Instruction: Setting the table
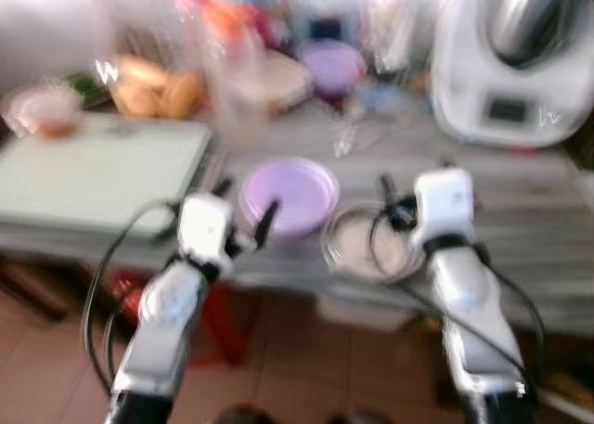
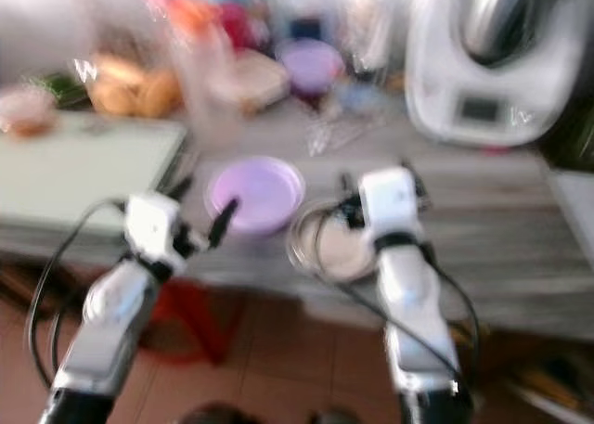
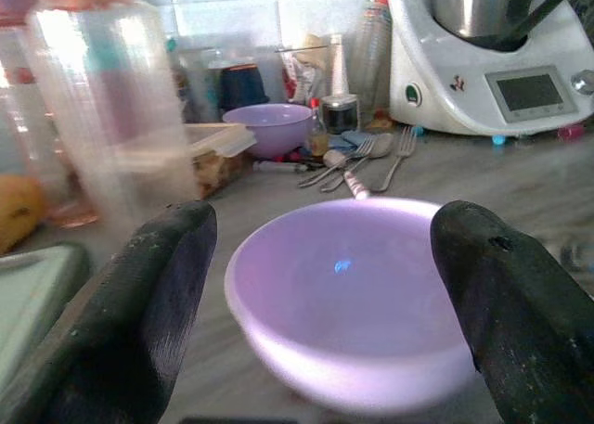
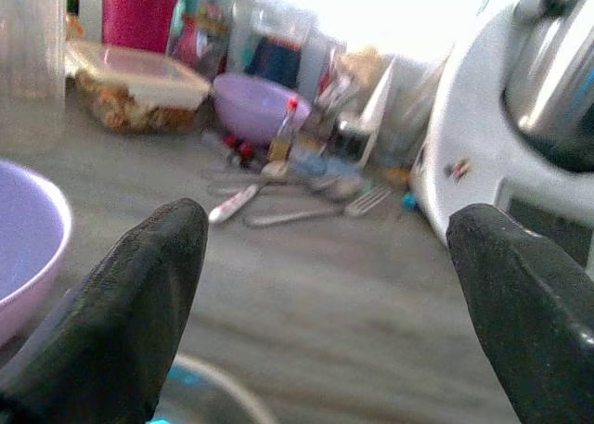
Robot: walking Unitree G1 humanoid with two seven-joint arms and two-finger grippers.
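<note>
Left end effector (image 1: 249, 231) is held released, fingers spread, with the lilac bowl (image 1: 289, 195) straight ahead between them; it is round, so no long axis, and the left arm is judged nearer. Bowl looks like smooth matte plastic, on the streaked grey counter (image 1: 520, 201). Right end effector (image 1: 394, 204) is also released, above a shallow metal dish (image 1: 357, 248). Metal cutlery (image 3: 357, 160) lies further back

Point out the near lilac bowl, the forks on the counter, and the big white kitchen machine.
near lilac bowl (image 3: 348, 285), left wrist view, on its inner base.
forks (image 3: 394, 155), left wrist view, on one fork's handle.
white kitchen machine (image 1: 515, 81), left eye view, on its white front body.
</note>
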